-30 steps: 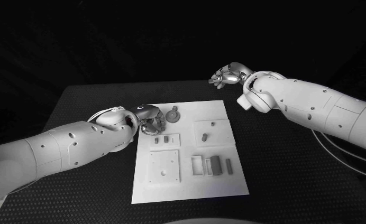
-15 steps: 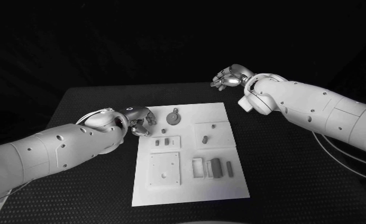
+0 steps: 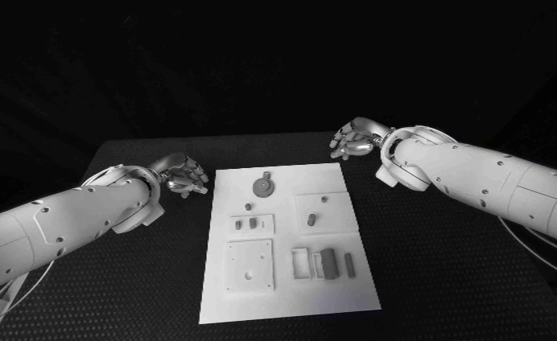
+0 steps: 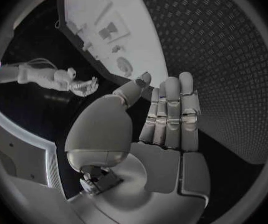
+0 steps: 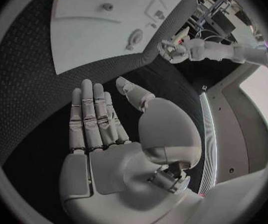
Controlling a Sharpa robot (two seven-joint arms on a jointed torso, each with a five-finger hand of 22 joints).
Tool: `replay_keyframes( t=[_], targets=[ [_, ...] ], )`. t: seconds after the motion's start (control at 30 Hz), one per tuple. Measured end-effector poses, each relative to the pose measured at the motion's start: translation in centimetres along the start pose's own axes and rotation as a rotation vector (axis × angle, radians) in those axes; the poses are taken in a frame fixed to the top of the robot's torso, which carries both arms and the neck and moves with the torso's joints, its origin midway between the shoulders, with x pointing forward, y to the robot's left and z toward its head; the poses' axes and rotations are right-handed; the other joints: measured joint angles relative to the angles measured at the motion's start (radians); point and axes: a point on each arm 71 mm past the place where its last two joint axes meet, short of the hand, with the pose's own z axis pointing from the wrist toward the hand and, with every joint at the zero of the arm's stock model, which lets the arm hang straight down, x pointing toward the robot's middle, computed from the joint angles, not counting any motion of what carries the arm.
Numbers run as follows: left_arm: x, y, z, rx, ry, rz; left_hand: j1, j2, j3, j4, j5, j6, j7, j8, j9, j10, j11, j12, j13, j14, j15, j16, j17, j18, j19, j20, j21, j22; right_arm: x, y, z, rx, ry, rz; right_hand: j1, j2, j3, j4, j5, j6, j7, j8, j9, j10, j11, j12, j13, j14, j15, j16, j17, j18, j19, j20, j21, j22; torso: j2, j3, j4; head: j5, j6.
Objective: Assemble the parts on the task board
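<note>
The left hand [image 3: 183, 175] is over the black tabletop [image 3: 430, 252], just off the left edge of the task board [image 3: 290, 297], near its far left corner. It holds nothing. In the left wrist view its fingers [image 4: 171, 112] lie straight and side by side, with the thumb a little apart from them.

The right hand [image 3: 352, 138] is past the far right corner of the board, over the far part of the tabletop. It holds nothing too. In the right wrist view its fingers [image 5: 93, 117] are stretched out flat and the thumb sticks out to the side.

The task board is a white plate lying flat in the middle of the tabletop, between the two arms. Small grey parts sit on it. A round part with a little tab [image 3: 265, 186] lies near the far edge. Nearer than that, two small pegs [image 3: 246, 224] stand side by side on the left. One small peg [image 3: 311, 219] sits on the right. At the near left is a flat square plate [image 3: 249, 263] with small holes. To its right, some long bars [image 3: 328, 261] stand next to each other.
</note>
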Motion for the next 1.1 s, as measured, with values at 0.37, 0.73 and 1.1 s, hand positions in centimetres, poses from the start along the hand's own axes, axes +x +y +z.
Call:
replay_keyframes(
  t=[0.37,0.73,1.1],
  targets=[
    [-3.5,-1.3,-2.1,0.04,-0.065,-0.358,-0.082,-0.022,-0.07,-0.017,-0.004,-0.056,0.005,-0.012,-0.004,-0.055,0.044,-0.097,-0.06,-0.066,0.05,-0.184,-0.064,-0.015,-0.078,0.014,-0.141,-0.117,2.9,0.2,-1.9,-0.088,0.099,-0.27,0.013,-0.001,0.0,0.0,0.0,0.029,-0.014,0.009,-0.01,0.081,-0.015,-0.109,-0.013,0.154,-0.071,0.075,0.098,0.031,0.177,-0.029,0.052,0.024,-0.004,0.0006,0.0014,0.0,0.009],
    [-2.3,-3.2,-2.3,0.109,-0.01,-0.528,-0.221,-0.045,-0.116,0.033,-0.004,-0.206,0.02,-0.069,-0.024,-0.272,0.109,-0.247,-0.154,-0.402,0.203,-0.446,-0.156,-0.063,-0.456,0.134,-0.21,-0.274,5.3,0.2,-2.9,-0.131,0.157,-0.388,-0.02,-0.042,0.002,0.011,0.0,-0.004,-0.006,-0.015,-0.039,0.011,0.025,-0.244,-0.052,0.124,-0.039,0.059,0.126,0.031,0.166,-0.032,0.023,0.025,-0.008,-0.0014,0.0008,-0.009,0.007],
    [-1.3,-4.8,-2.2,0.15,0.043,-0.609,-0.249,-0.03,-0.137,0.067,-0.004,-0.245,-0.009,-0.07,-0.015,-0.38,0.064,-0.258,-0.202,-0.582,0.227,-0.544,-0.194,-0.107,-0.767,0.225,-0.208,-0.343,7.8,0.1,-3.2,-0.155,0.183,-0.412,-0.001,-0.041,0.007,0.007,0.0,0.008,-0.009,-0.007,-0.053,0.042,0.021,-0.273,-0.062,0.131,-0.043,0.057,0.139,0.031,0.169,-0.027,0.015,0.041,-0.009,-0.0014,0.0007,-0.013,0.006]
  ],
)
